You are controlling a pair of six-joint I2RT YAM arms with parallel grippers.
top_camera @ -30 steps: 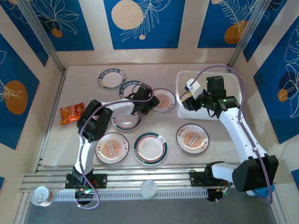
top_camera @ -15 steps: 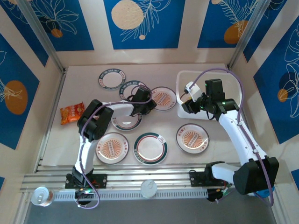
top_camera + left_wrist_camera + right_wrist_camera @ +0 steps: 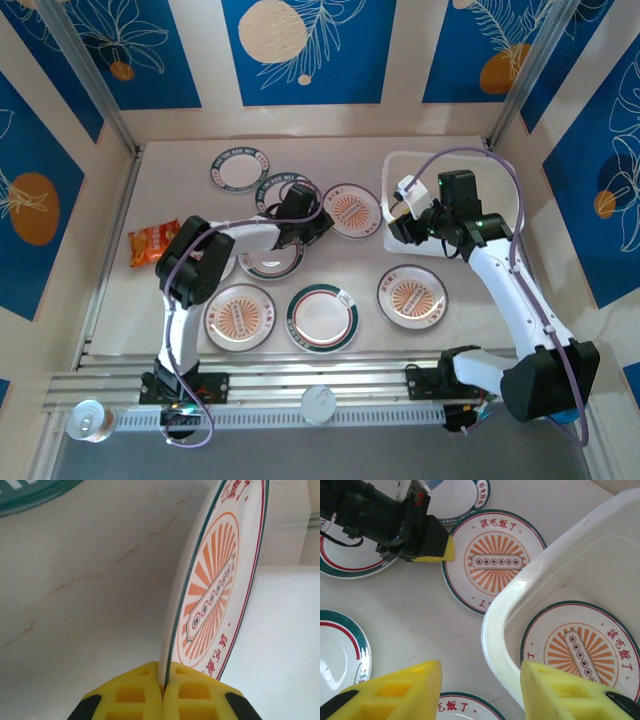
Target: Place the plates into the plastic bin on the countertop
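My left gripper (image 3: 163,685) is shut on the near rim of an orange-centred plate (image 3: 220,590), which is tilted up off the countertop (image 3: 90,595). From above, that gripper (image 3: 305,215) sits at the left edge of this plate (image 3: 352,210), just left of the plastic bin (image 3: 395,165). My right gripper (image 3: 480,690) hangs open over the bin's left wall (image 3: 502,620), holding nothing. One orange-centred plate (image 3: 580,645) lies in the bin. Other plates lie on the countertop: green-rimmed ones (image 3: 241,169) (image 3: 270,260) (image 3: 322,318) and orange-centred ones (image 3: 238,316) (image 3: 412,295).
An orange snack packet (image 3: 153,243) lies at the left edge of the countertop. A metal rail (image 3: 300,385) runs along the near edge, with a can (image 3: 88,420) and a round lid (image 3: 318,403) beside it. Cream and blue walls close in three sides.
My left gripper has shut on the rim of the orange-centred plate and tilted it up off the countertop. The right gripper has stayed over the bin's wall.
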